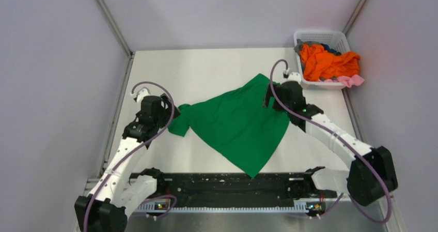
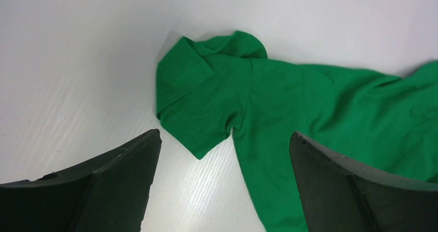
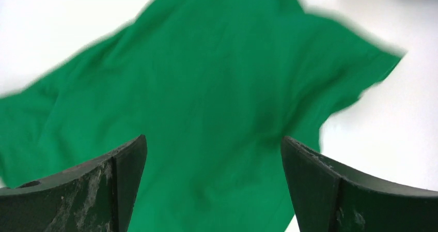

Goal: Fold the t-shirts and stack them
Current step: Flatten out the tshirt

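Observation:
A bright green t-shirt lies spread and skewed on the middle of the table, one sleeve crumpled at its left end. My left gripper hovers open and empty just left of that sleeve; in the left wrist view the sleeve tip lies beyond its open fingers. My right gripper is open and empty above the shirt's right upper edge; the right wrist view shows the gripper over blurred green cloth. An orange t-shirt lies heaped in the basket with pink, grey and blue cloth.
The white lattice basket stands at the back right corner of the table. Enclosure walls close in left, right and behind. A black rail runs along the near edge between the arm bases.

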